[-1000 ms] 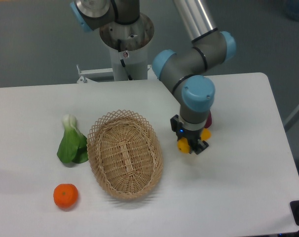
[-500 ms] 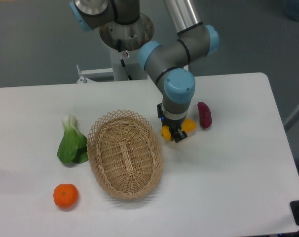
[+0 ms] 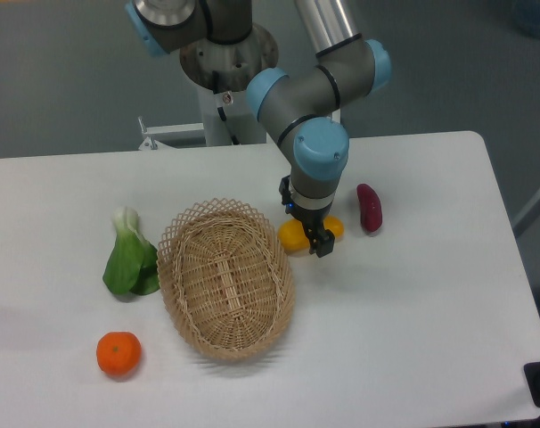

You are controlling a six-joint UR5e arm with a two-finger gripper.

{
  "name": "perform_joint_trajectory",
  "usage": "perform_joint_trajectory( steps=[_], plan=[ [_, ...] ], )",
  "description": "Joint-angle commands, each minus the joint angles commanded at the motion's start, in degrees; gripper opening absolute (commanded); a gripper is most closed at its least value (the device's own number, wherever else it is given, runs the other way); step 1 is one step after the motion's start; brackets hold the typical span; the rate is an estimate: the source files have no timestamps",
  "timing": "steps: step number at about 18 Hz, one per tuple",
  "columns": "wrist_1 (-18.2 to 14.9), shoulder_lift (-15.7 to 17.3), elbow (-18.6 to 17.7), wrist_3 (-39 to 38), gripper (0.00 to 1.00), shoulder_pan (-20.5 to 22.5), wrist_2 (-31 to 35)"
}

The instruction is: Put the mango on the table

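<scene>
Fixed camera: gripper (image 3: 311, 237) has released the mango (image 3: 293, 234), jaws open. Mango is sitting low just beside the basket (image 3: 225, 278) rim, on bare table (image 3: 413, 303). Remaining, by my reading: withdrawing.

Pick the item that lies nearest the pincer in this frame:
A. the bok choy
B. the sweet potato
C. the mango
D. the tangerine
C: the pincer sits right over the yellow-orange mango, whose ends show on either side of it between the basket and the sweet potato; the tangerine and bok choy lie far off on the other side of the basket.
</scene>
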Motion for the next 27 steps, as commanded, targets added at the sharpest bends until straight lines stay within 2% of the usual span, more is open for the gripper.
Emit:
perform_joint_trajectory(
  steps=[6,10,14,16,20,24,27],
  plan=[
    [-0.70,-0.87,7.29,-1.85,1.00,2.11,-0.27],
    [-1.05,-4.38,13.96,-4.13,1.00,3.78,-1.94],
    [-6.32,-8.25,22.58,-5.45,1.00,6.06,-2.02],
    [-7.03,-9.66,25.74,-5.54,1.00,7.73,-2.11],
    [-7.21,-12.74,30.23,-5.63,1.00,11.16,-2.02],
    [-11.06,-15.73,35.68,-5.54,1.00,11.96,-1.58],
    [-11.69,-16.52,36.75,-5.45,1.00,13.10,-2.11]
  ],
)
